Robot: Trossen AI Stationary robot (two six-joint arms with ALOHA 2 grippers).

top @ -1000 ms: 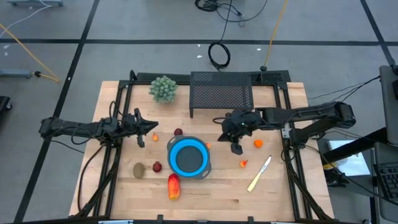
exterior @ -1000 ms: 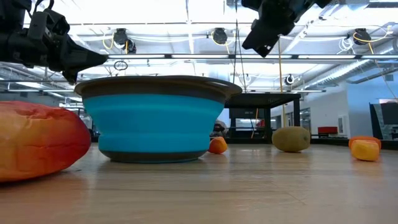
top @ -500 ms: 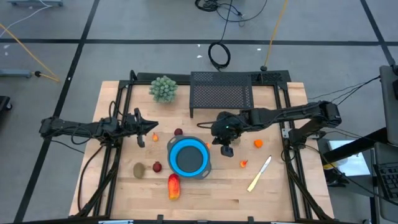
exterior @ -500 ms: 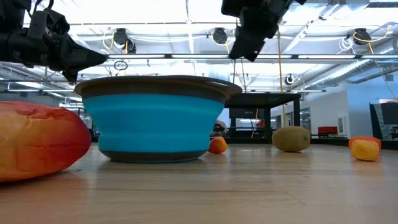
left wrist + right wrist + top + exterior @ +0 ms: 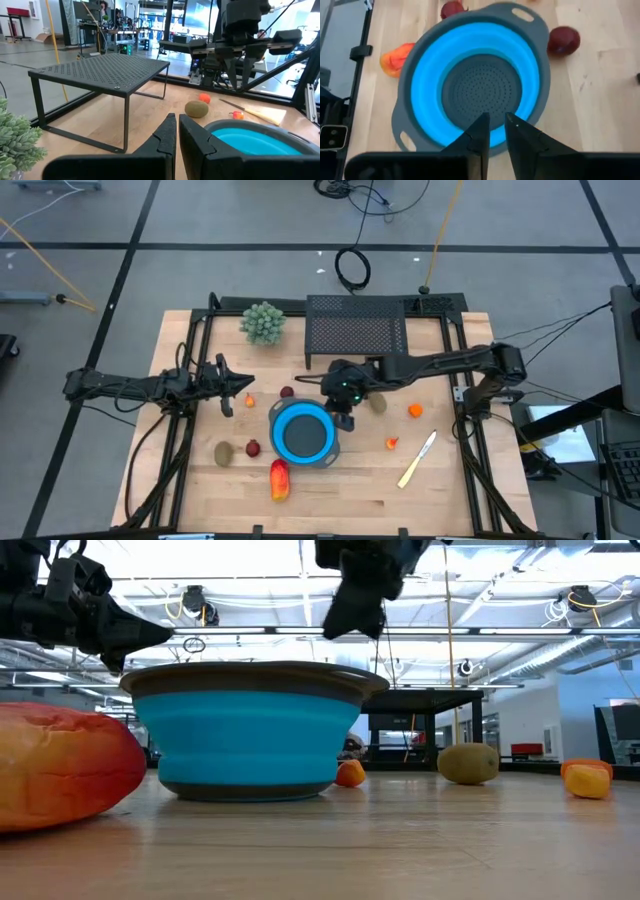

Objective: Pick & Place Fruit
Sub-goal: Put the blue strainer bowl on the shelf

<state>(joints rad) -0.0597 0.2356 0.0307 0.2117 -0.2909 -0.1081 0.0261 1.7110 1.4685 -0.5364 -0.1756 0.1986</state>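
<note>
The blue bowl point(image 5: 475, 85) lies empty, every fruit on the table; the right gripper point(image 5: 343, 420) hangs over its rim, fingers nearly pressed together, pinching nothing visible.

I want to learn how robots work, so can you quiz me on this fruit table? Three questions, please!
1. True or false: the bowl already has fruit in it.
2. Which arm's gripper hangs above the bowl's edge? A: left. B: right.
3. How many dark red balls lie on the table near the bowl?

Key: 1 false, it is empty. 2 B. 3 two.
</note>
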